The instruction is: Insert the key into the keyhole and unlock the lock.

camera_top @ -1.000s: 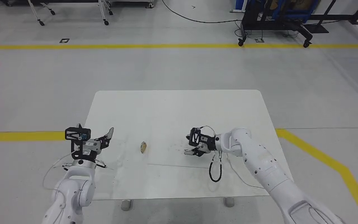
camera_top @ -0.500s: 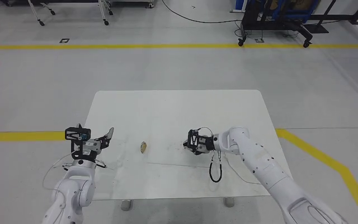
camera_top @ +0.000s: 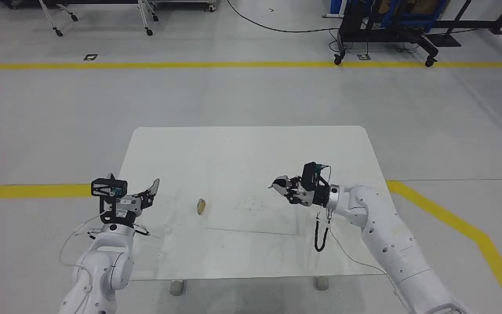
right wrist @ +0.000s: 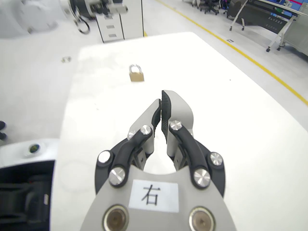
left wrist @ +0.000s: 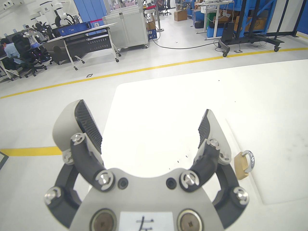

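Observation:
A small brass padlock with a silver shackle lies on the white table, left of centre. The left wrist view has the padlock just beside my left gripper, which is open and empty. From above, this left gripper hovers at the table's left edge. My right gripper is raised over the table's middle, right of the padlock and pointing at it. In its own view the right gripper is shut, with the padlock well ahead. Whether anything thin is pinched between the pads I cannot tell.
A thin white sheet covers the middle part of the table, and the padlock rests at its edge. A black cable loop hangs under the right arm. Only the sheet and bare tabletop lie between the padlock and the right gripper.
The right gripper has lifted off the table surface and drawn back to the right, now turned toward the padlock. The left arm and the padlock have stayed put.

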